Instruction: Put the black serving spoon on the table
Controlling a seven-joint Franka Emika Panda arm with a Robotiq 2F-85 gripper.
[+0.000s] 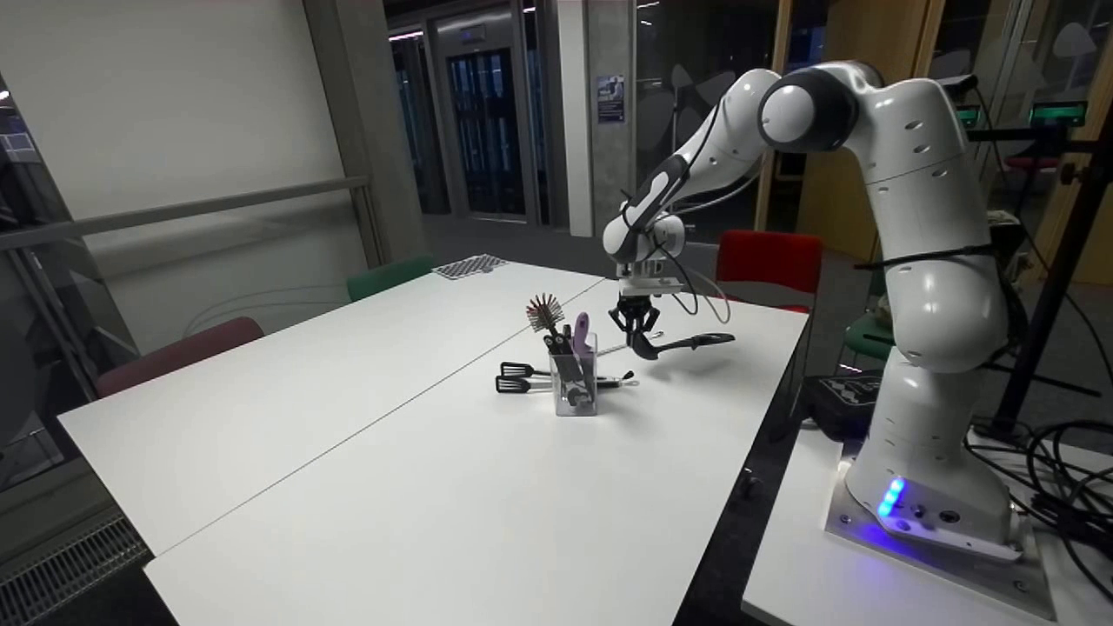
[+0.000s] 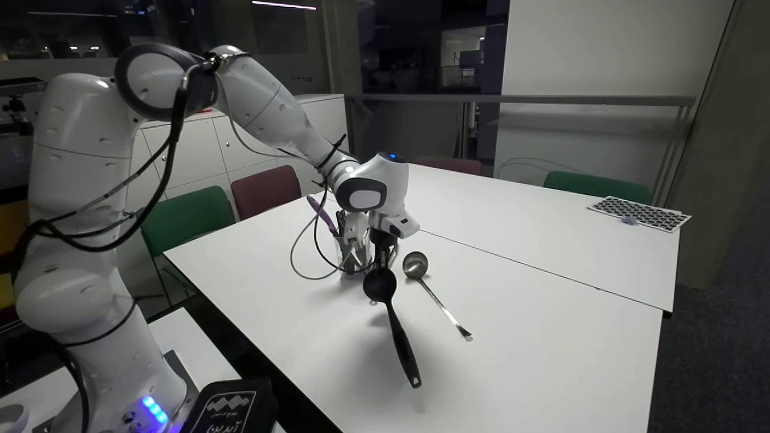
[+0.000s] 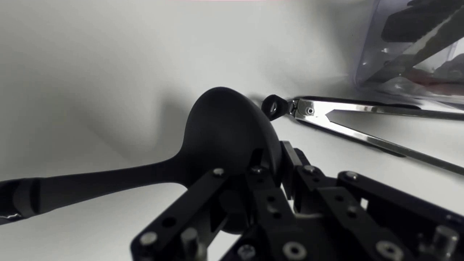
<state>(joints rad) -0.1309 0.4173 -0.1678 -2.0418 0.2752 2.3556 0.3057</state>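
Note:
The black serving spoon [image 1: 696, 342] hangs by its bowl from my gripper [image 1: 636, 330], with its handle sticking out to the side. In an exterior view, its bowl [image 2: 380, 284] is just under the gripper [image 2: 383, 260], and a soft shadow shows below it, so it is a little above the white table [image 2: 541, 343]. In the wrist view, the fingers [image 3: 277, 159] are closed on the rim of the bowl [image 3: 223, 123], one finger on each side. The handle runs off to the left edge there. The inner finger is partly hidden against the dark bowl.
A clear container [image 1: 576, 409] holds a brush and several utensils beside the gripper. Metal tongs [image 3: 315, 113] lie on the table between container and spoon. A metal ladle [image 2: 415, 264] lies near the spoon. A patterned sheet [image 2: 640, 213] lies at the far side.

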